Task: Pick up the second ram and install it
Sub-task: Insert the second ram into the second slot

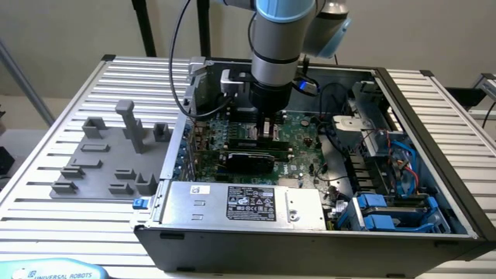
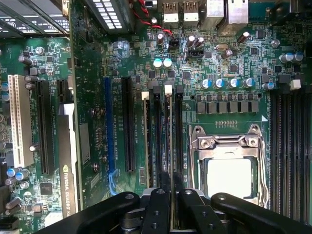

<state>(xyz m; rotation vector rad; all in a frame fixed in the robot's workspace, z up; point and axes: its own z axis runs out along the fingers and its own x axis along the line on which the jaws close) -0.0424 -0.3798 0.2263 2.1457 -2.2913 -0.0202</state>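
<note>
Here the gripper (image 2: 168,195) is low over the motherboard (image 2: 122,58), with its fingers (image 2: 157,204) drawn narrow around a thin edge, which I judge to be the ram (image 2: 168,141), seen edge-on and running away from the fingers along the slots (image 2: 156,141). The ram stands in line with one slot, its far end at the right one of the two white latches. Whether it is fully seated I cannot tell.

To do this step well, I think the stick must stay upright and exactly along the slot, and the push should go straight down and evenly, so that both ends go in together. A tilt could jam one end.

In the exterior view the gripper (image 1: 268,125) reaches down inside the open case (image 1: 434,116). The case holds the motherboard, a grey power supply (image 1: 248,203) at the near side, and blue drive bays (image 1: 387,212) with cables on the exterior view's right. Outside, on the exterior view's left, the grey fixture (image 1: 108,157) lies on the table (image 1: 46,174), and I see no green stick on it.
</note>
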